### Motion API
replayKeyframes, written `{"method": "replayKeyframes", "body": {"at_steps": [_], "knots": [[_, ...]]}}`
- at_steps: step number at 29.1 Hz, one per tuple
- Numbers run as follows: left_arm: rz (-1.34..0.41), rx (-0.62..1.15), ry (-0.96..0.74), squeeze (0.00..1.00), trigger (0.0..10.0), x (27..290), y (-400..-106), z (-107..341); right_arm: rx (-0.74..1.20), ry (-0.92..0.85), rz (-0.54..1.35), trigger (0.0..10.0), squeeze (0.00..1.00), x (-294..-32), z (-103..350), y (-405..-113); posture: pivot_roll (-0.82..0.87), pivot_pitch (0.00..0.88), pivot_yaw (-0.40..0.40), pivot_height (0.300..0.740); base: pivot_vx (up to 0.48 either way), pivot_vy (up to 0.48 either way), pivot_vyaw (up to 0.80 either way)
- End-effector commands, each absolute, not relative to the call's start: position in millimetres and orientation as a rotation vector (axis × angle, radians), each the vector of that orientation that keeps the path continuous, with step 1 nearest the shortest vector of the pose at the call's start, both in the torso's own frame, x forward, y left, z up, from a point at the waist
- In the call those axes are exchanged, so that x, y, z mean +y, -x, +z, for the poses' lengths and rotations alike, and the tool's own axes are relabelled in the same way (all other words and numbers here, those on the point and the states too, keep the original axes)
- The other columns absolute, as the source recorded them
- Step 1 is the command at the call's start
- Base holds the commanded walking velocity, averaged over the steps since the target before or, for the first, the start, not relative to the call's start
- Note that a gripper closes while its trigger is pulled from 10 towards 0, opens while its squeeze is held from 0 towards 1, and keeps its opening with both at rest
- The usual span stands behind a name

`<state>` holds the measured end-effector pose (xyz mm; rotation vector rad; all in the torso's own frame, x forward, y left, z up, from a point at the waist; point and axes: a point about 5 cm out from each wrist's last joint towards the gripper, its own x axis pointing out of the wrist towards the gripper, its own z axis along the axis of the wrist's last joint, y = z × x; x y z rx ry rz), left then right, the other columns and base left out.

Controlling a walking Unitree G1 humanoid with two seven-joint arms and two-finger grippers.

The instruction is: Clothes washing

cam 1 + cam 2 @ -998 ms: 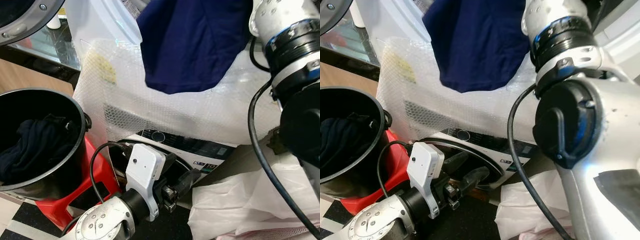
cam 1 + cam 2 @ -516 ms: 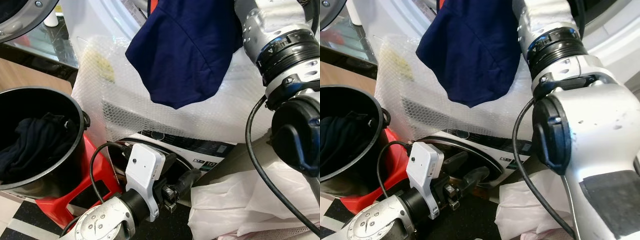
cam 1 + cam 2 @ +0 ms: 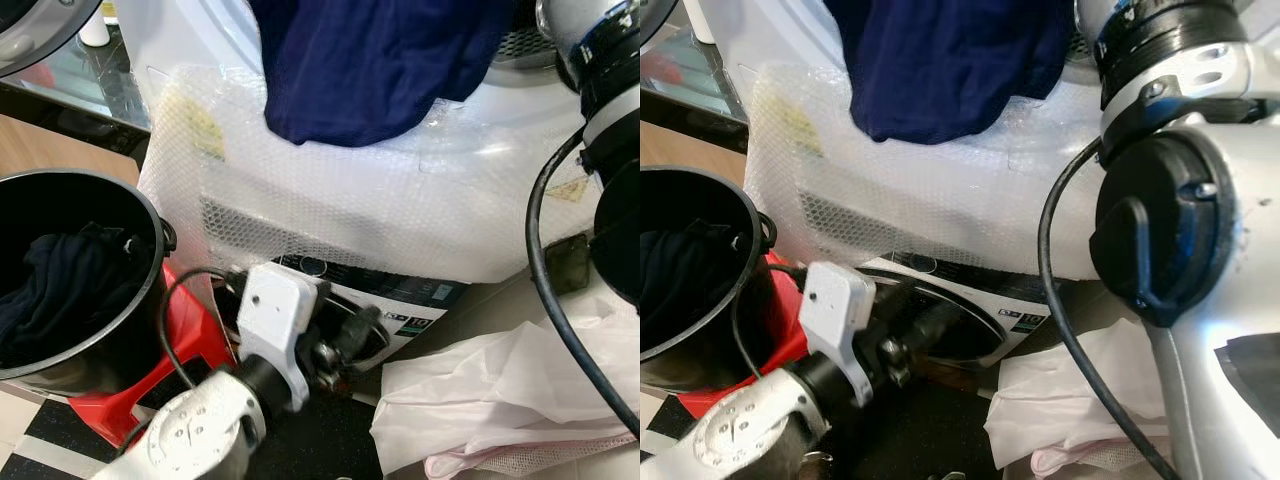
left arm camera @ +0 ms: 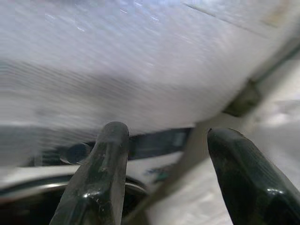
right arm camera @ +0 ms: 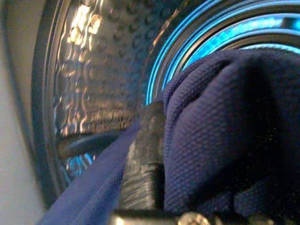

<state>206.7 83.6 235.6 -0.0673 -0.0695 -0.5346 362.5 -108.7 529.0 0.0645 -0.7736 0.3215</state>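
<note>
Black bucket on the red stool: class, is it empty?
No. The black bucket, standing on the red stool, has dark clothing heaped inside it, seen in the left eye view.

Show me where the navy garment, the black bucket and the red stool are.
navy garment (image 3: 370, 70), left eye view, middle of the hanging cloth.
black bucket (image 3: 150, 235), left eye view, on its right rim.
red stool (image 3: 190, 330), left eye view, bare red top beside the bucket.
</note>
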Motion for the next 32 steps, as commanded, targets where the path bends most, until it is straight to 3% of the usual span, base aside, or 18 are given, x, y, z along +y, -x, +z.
{"method": "replayKeyframes", "body": {"at_steps": [1, 18, 32], "knots": [[-0.51, -0.088, 0.06, 0.0, 10.0, 84.5, -209.1, 237.2, -0.778, -0.038, 0.307, 10.0, 0.0, -124.5, 533.4, -360.4, 0.07, 0.26, -0.225, 0.74, 0.0, 0.0, 0.0], [-0.395, -0.214, -0.012, 0.0, 10.0, 102.7, -250.1, 255.4, -0.702, -0.052, 0.475, 10.0, 0.0, -198.8, 487.8, -370.7, 0.05, 0.158, -0.137, 0.74, 0.0, 0.0, 0.0], [-0.356, -0.317, -0.068, 0.0, 10.0, 110.3, -277.7, 271.4, -0.739, -0.114, 0.628, 10.0, 0.0, -216.0, 428.0, -356.0, 0.03, 0.08, -0.067, 0.74, 0.0, 0.0, 0.0]]}}
